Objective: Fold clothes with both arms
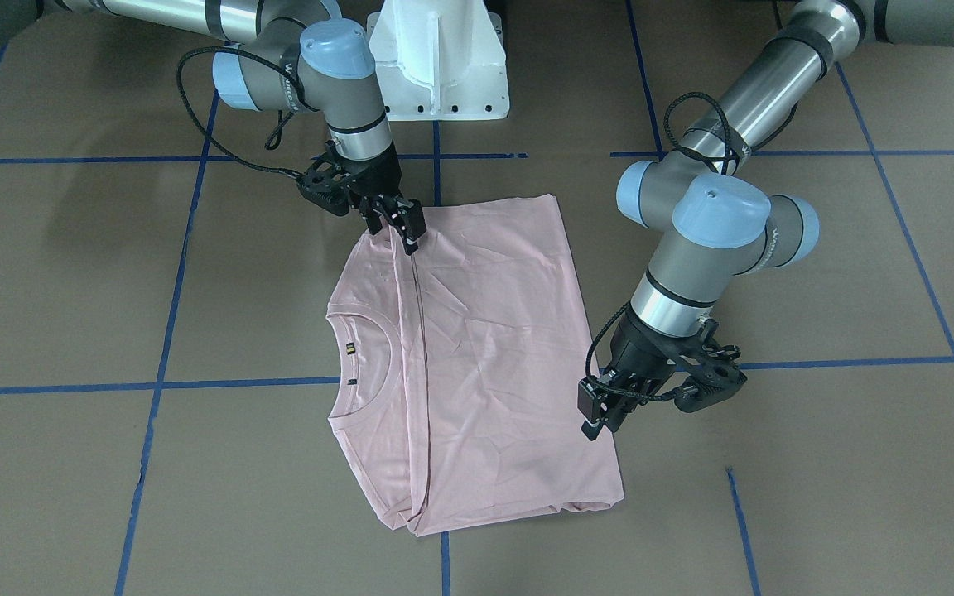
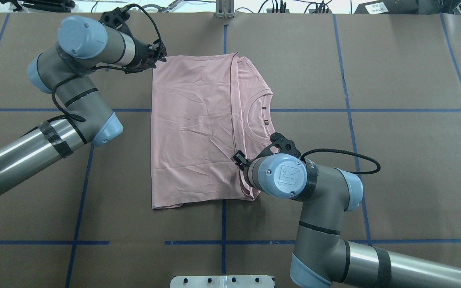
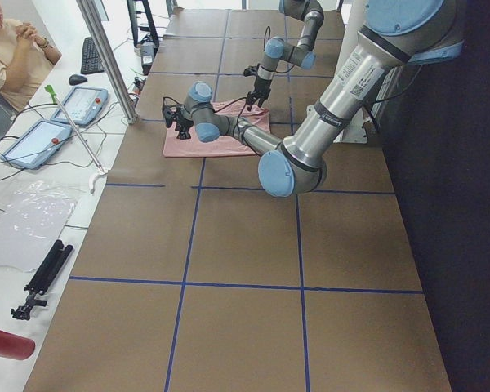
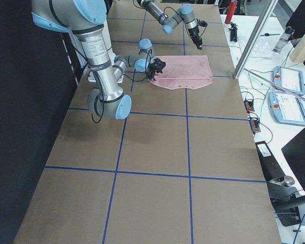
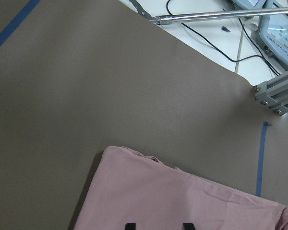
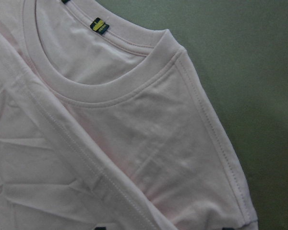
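Note:
The pale pink T-shirt (image 1: 485, 348) lies flat on the brown table, folded crosswise, with one flap lying over the body. Its ribbed collar (image 6: 110, 96) and a small label (image 6: 99, 26) show. The cartoon print is hidden. My left gripper (image 1: 601, 424) hovers over the shirt's far corner on my left side. In the left wrist view its fingertips (image 5: 129, 225) stand apart over the cloth, so it is open. My right gripper (image 1: 401, 234) is low over the fold line at the shirt's near edge. In the right wrist view its fingertips (image 6: 229, 228) stand wide apart, so it is open.
The white pedestal base (image 1: 440, 58) stands at the table's near edge. Blue tape lines (image 2: 346, 110) cross the table. An aluminium post (image 3: 106, 57), teach pendants (image 3: 80, 104) and a seated operator (image 3: 8, 57) are beyond the far edge.

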Available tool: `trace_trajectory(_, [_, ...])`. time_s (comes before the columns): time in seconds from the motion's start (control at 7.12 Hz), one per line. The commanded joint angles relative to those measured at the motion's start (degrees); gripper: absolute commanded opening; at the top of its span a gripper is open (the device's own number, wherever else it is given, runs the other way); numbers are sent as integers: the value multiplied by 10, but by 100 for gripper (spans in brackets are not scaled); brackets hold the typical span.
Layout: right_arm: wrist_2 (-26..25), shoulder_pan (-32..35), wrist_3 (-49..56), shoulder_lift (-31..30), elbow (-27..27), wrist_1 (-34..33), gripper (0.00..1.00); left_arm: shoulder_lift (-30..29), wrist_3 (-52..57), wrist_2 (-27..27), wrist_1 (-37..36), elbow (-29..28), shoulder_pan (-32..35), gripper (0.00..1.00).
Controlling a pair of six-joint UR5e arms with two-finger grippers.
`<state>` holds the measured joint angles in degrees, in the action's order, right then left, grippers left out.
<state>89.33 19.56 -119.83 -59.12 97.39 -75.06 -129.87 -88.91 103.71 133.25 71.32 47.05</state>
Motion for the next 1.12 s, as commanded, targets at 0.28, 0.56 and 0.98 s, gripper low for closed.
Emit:
trace_trajectory(0.28, [1, -13, -8, -3, 29, -62, 85, 0, -12, 0, 1, 1, -6, 44])
trace_trajectory(0.56, [1, -22, -18, 1, 23, -62, 85, 1, -14, 0, 1, 6, -8, 44])
trace_trajectory(0.98, [2, -28, -18, 0, 18, -63, 75, 29, -14, 1, 1, 41, -9, 44])
